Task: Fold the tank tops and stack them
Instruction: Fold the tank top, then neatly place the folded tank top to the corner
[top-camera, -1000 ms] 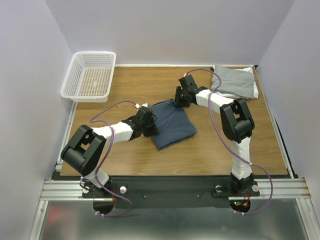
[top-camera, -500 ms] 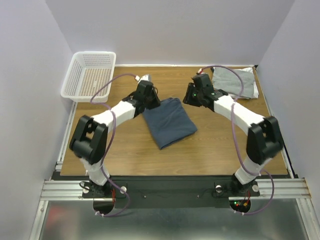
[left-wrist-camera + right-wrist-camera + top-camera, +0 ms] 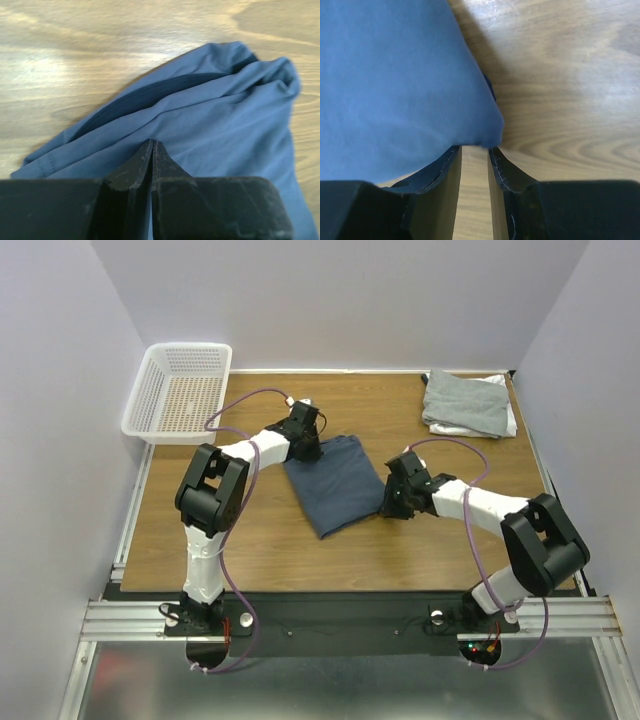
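**Navy top mid-counter, fingers at two opposite edges**

The navy tank top (image 3: 335, 485) is laid folded near the middle of the counter (image 3: 260, 550), turned at an angle to its edges. The left fingers (image 3: 145, 160) are placed at the top's far-left corner. They are pressed together with only a hairline between them, tips over bunched blue cloth. Whether any cloth is pinched cannot be told. Darker trim is seen along a fold just ahead of them in the left wrist view.

The right fingers (image 3: 501, 170) are set low at the top's near-right edge. They are parted a little, with bare wood visible in the gap. Nothing is gripped between them, and a corner of the cloth lies right at the fingertips.

The folded grey and white tank tops (image 3: 468, 403) are stacked at the far-right corner, well apart from the navy one. A white mesh basket (image 3: 137, 410) is placed at the far-left corner.
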You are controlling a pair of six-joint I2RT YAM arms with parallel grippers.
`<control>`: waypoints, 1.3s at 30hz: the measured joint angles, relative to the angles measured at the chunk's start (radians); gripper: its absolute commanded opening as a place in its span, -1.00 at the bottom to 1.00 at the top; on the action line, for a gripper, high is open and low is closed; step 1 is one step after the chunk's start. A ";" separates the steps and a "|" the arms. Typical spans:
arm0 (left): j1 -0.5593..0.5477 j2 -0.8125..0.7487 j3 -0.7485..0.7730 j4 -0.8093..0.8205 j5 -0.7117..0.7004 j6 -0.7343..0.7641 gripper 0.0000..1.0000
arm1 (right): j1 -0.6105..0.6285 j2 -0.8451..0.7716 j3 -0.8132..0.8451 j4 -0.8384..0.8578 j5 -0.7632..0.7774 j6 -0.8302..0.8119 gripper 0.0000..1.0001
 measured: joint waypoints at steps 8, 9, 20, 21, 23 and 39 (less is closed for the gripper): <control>0.000 -0.037 -0.100 0.061 -0.078 -0.080 -0.78 | -0.092 0.196 0.178 0.029 -0.042 -0.024 -0.25; 0.000 -0.058 -0.137 0.079 -0.082 -0.101 -0.78 | -0.114 0.240 0.228 0.031 -0.051 -0.034 -0.23; -0.062 -0.284 -0.498 0.273 -0.012 -0.383 -0.61 | -0.225 0.786 0.997 0.042 -0.193 -0.147 0.44; -0.077 -0.294 -0.502 0.273 0.003 -0.394 -0.58 | -0.223 0.789 1.013 0.032 -0.188 -0.158 0.52; -0.096 -0.311 -0.503 0.274 0.025 -0.402 -0.57 | -0.222 0.759 1.006 0.001 -0.145 -0.172 0.64; -0.159 -0.375 -0.442 0.253 0.050 -0.359 -0.88 | -0.261 0.148 0.222 0.107 -0.130 -0.031 0.54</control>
